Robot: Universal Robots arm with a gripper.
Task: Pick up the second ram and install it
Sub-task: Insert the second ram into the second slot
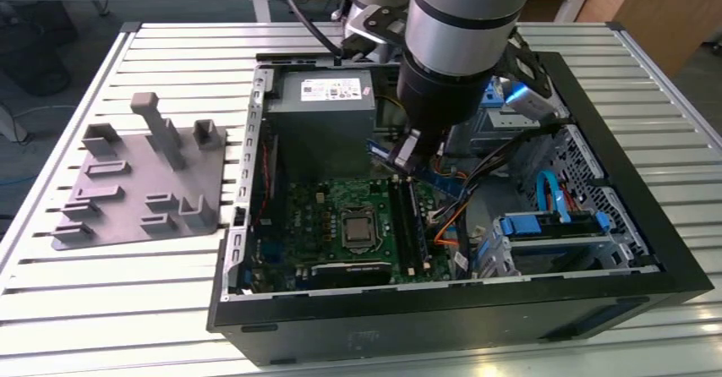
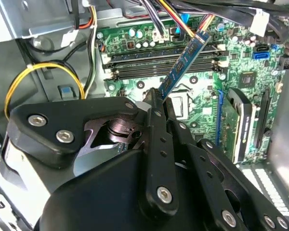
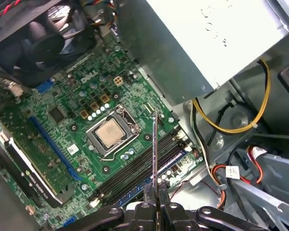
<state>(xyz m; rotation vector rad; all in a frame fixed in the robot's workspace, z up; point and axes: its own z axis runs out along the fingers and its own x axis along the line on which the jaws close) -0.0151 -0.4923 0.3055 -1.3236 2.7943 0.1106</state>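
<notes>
My gripper (image 2: 156, 98) is shut partway along the second ram (image 2: 183, 60), a thin bluish-green board stick. It is inside the open computer case, held above the motherboard (image 1: 338, 216). In the second wrist view the stick slants across the long dark memory slots (image 2: 149, 65). In the first wrist view I see the ram (image 3: 154, 154) edge-on, rising from the gripper (image 3: 156, 204) across the slots (image 3: 135, 171) to the right of the processor socket (image 3: 110, 133). In the exterior view the gripper (image 1: 407, 150) hangs over the slots (image 1: 407, 216) with the ram (image 1: 384, 150) beside it.
The grey power supply (image 1: 321, 90) fills the back of the case. Yellow and orange cables (image 3: 241, 125) run beside it. Drive bays with blue latches (image 1: 553, 225) sit on the exterior view's right. A grey tray with upright posts (image 1: 141, 183) lies on the slatted table, left of the case.
</notes>
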